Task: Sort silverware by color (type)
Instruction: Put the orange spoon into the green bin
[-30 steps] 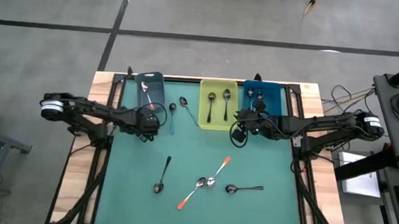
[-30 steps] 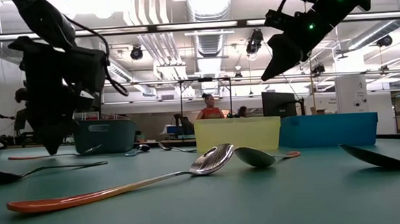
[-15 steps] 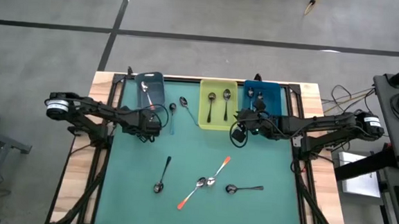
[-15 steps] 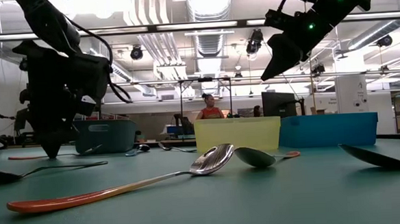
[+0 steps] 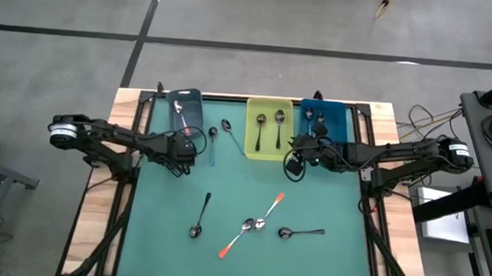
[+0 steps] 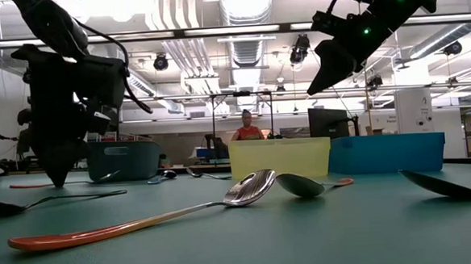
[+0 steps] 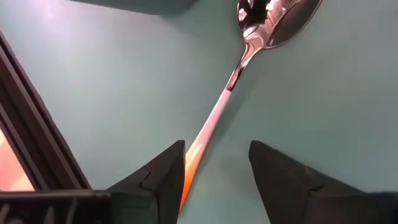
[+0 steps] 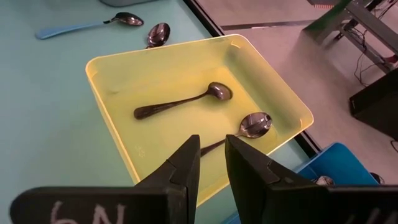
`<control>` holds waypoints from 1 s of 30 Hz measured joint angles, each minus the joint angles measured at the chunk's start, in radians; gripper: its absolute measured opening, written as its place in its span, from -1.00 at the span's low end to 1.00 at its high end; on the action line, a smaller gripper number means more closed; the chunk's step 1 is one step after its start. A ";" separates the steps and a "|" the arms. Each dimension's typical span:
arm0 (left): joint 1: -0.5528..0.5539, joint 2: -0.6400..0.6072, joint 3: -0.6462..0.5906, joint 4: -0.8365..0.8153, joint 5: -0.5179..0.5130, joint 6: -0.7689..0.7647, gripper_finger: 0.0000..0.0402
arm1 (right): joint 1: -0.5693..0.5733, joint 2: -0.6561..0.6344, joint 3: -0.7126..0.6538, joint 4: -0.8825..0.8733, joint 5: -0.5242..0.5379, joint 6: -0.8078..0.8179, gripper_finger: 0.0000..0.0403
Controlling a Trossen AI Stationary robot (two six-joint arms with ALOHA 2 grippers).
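While left pincer (image 7: 214, 177) hangs low, fingers spread wide, straddling nothing yet: orange-handled spoon (image 7: 245, 68) lies directly beneath, beside grey bin (image 5: 184, 109), handle running between fingers, bowl pointing away. Right pincer (image 8: 211, 163) narrow, empty, over yellow bin (image 8: 106, 81).

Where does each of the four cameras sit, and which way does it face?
High: overhead, straight down on the table, both arms.
Low: table height, level toward the room; both arms hang in.
Left wrist: down past open left gripper at an orange-handled spoon.
Right wrist: past right gripper into the yellow tray.
Shared: yellow tray, high and right wrist.
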 joint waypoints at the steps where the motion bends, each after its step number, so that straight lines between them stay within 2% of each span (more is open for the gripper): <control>1: 0.001 -0.001 0.000 0.000 0.000 -0.001 -0.20 | 0.000 0.000 0.000 0.000 0.000 0.000 -0.66; 6: -0.003 -0.005 0.022 -0.033 -0.005 -0.001 -0.34 | 0.000 0.000 0.000 0.000 0.000 0.000 -0.66; 11: 0.005 -0.013 0.030 -0.064 -0.094 0.015 -0.60 | 0.000 0.000 -0.001 0.001 0.000 -0.003 -0.66; 19: 0.009 0.016 -0.014 -0.038 -0.100 -0.072 -0.96 | 0.000 0.000 -0.002 0.008 0.000 -0.010 -0.66; 30: 0.009 0.070 -0.018 0.012 -0.130 -0.102 -0.99 | 0.000 0.000 -0.002 0.015 0.000 -0.010 -0.66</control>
